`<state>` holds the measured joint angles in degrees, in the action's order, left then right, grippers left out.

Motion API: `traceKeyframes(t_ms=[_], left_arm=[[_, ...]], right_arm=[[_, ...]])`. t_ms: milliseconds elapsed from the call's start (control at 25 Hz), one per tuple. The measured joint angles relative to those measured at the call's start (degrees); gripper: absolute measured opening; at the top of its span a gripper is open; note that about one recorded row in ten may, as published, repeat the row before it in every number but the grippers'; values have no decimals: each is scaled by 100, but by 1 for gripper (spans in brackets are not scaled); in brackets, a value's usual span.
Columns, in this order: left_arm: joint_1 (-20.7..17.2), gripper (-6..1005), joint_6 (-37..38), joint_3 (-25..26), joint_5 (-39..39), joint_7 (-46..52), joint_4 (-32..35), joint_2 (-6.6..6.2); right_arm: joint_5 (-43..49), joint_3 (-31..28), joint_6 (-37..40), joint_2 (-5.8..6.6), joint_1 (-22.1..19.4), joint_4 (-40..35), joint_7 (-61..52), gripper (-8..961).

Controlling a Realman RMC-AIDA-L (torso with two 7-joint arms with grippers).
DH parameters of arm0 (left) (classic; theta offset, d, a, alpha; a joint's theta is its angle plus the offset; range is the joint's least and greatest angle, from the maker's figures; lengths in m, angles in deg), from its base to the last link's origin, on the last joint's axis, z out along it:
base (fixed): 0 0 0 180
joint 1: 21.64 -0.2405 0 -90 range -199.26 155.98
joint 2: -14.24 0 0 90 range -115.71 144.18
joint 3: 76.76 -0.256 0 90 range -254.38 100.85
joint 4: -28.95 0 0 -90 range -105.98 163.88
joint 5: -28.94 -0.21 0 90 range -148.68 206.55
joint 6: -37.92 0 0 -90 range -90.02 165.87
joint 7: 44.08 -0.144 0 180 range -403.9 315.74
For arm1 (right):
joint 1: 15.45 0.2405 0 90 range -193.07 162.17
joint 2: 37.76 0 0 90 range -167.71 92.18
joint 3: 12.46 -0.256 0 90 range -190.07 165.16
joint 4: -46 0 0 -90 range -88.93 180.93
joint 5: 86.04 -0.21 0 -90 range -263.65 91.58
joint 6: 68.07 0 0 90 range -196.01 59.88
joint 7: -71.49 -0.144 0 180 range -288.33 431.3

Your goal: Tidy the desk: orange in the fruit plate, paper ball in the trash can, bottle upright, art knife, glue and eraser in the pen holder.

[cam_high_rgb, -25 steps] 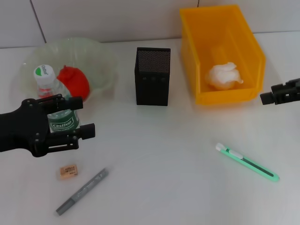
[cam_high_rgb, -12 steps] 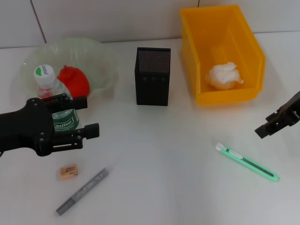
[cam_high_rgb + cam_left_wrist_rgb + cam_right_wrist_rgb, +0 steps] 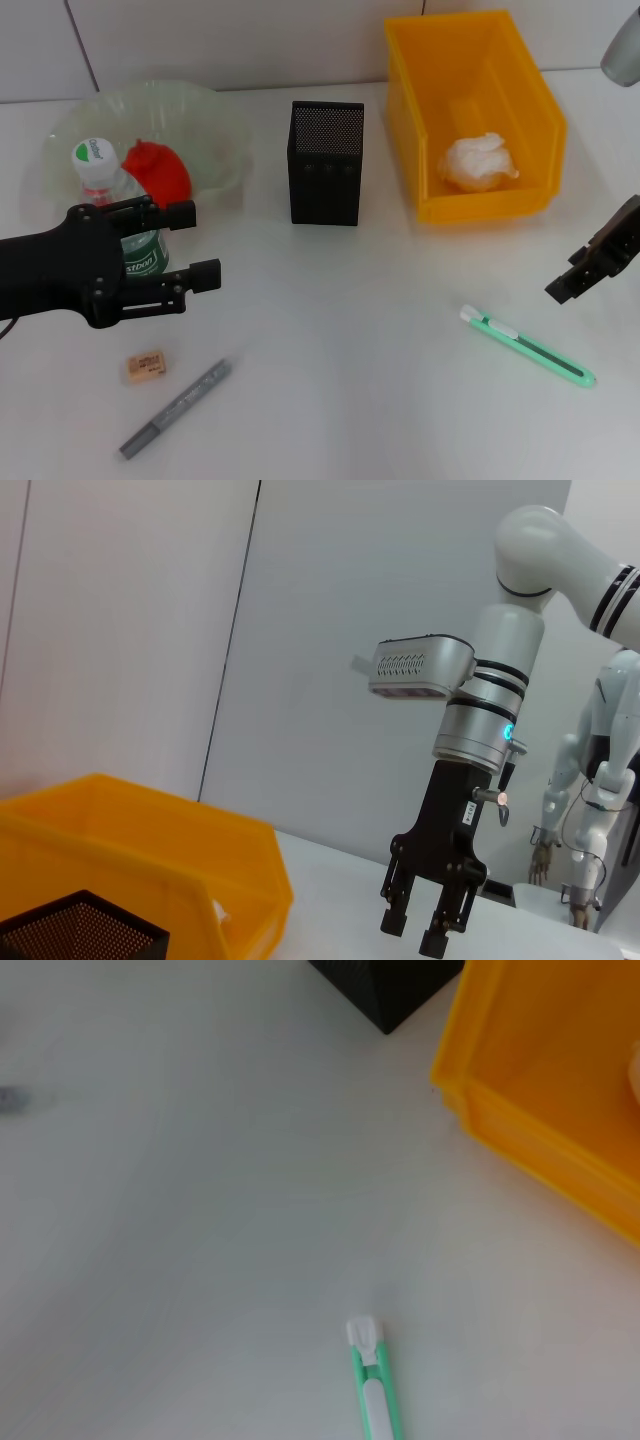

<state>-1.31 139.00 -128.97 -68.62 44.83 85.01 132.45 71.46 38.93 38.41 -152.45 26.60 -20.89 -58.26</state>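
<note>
The clear bottle (image 3: 103, 188) with a green cap stands upright at the fruit plate's (image 3: 215, 130) near rim. My left gripper (image 3: 196, 246) is open just right of it, holding nothing. The orange (image 3: 160, 172) lies in the plate. The paper ball (image 3: 478, 160) rests inside the yellow trash can (image 3: 520, 95). The black mesh pen holder (image 3: 325, 162) stands mid-table. The green art knife (image 3: 527, 346) lies at the front right, also seen in the right wrist view (image 3: 372, 1390). My right gripper (image 3: 580, 274) hangs open just behind it (image 3: 415, 932). The eraser (image 3: 145, 367) and grey glue stick (image 3: 176, 408) lie at the front left.
A tiled wall runs behind the table. The trash can (image 3: 540, 1100) and pen holder (image 3: 390, 985) stand beyond the knife in the right wrist view. The left wrist view looks across the trash can (image 3: 130, 850) and pen holder (image 3: 80, 930).
My left gripper has barely moved, still by the bottle, which stays standing. My right gripper has dropped from beside the trash can to a spot near the art knife.
</note>
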Motion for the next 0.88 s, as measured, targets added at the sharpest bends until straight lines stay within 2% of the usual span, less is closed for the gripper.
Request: traceKeyframes(t_ms=[680, 880], left_arm=[[52, 798, -16, 0, -54, -59, -16, 0], [77, 799, -23, 0, -55, -161, -117, 0]], right_arm=[[48, 400, -255, -191, 30, 33, 8, 600], [85, 458, -323, -212, 109, 254, -1, 600]])
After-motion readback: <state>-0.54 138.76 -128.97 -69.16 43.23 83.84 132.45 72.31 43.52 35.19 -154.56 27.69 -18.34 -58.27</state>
